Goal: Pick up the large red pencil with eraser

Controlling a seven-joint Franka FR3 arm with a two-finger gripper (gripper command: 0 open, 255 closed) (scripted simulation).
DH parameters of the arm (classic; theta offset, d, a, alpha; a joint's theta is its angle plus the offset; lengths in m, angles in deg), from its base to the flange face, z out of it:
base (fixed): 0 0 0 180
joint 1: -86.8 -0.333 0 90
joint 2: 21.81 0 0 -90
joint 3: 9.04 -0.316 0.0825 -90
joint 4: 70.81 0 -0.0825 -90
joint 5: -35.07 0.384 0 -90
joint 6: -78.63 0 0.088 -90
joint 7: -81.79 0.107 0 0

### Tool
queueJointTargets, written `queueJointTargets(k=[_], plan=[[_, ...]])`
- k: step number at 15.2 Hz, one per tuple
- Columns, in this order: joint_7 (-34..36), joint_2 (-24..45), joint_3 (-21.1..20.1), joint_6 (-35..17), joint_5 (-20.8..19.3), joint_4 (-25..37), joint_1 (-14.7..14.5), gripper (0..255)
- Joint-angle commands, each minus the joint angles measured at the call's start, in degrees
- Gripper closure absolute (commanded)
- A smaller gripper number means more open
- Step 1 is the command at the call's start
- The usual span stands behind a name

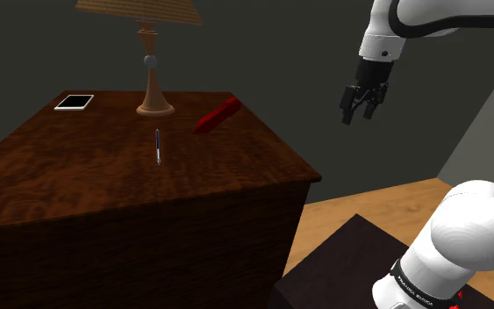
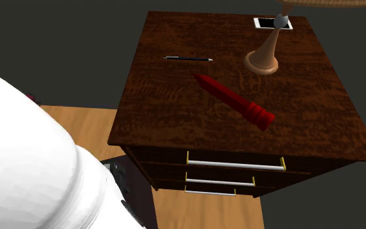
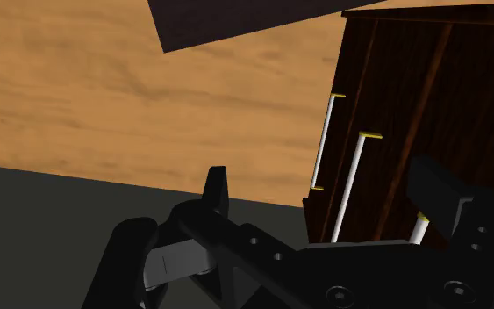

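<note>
Dim, even light; faint shadows.

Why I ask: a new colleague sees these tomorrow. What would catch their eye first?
The big red pencil, lying flat on the dark wooden dresser top near the lamp base, stands out most. Next comes the black gripper, hanging in the air off the dresser's edge at the shoulder view's right, its fingers apart and holding nothing.
</note>
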Motion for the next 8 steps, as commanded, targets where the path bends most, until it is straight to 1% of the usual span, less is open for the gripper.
queueJointTargets(k=[1, 8], plan=[[0.00, 0.00, 0.00, 0.00, 0.00, 0.00, 0.00, 0], [16.83, 8.98, -9.00, -3.59, 5.90, 4.83, -0.18, 0]])
